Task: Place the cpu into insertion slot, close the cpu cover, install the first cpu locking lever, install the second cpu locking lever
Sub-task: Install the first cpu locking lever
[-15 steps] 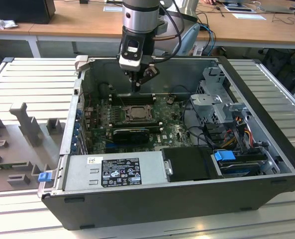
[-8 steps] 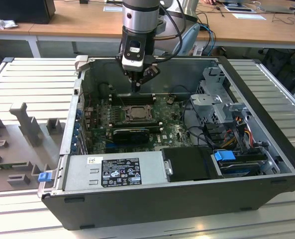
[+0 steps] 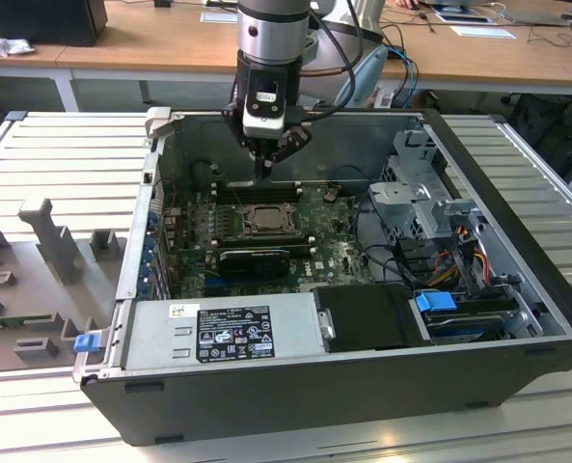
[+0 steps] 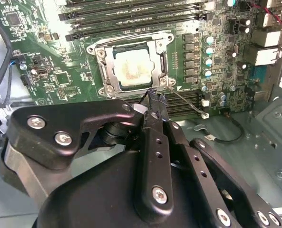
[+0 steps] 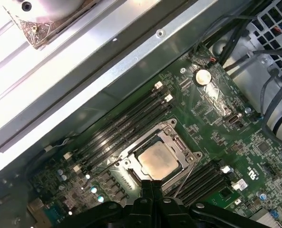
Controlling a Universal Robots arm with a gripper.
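The cpu [image 4: 130, 70] is seen seated in the insertion slot [image 4: 100, 52] on the green motherboard [image 4: 45, 71], with the cpu cover [image 4: 108, 69] laid flat around it. The claw [image 4: 152, 97] is held with its fingers pressed together and nothing visibly gripped between them. Its tips hover well above the slot, where a thin wire locking lever [image 4: 188, 102] is angled away from the slot.

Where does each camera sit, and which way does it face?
Exterior view: outside the open computer case, looking down into it; the arm and gripper show.
First wrist view: on the arm, facing the cpu past the gripper.
Second wrist view: on the arm, facing the cpu over the gripper.
Both wrist views share the cpu and gripper.
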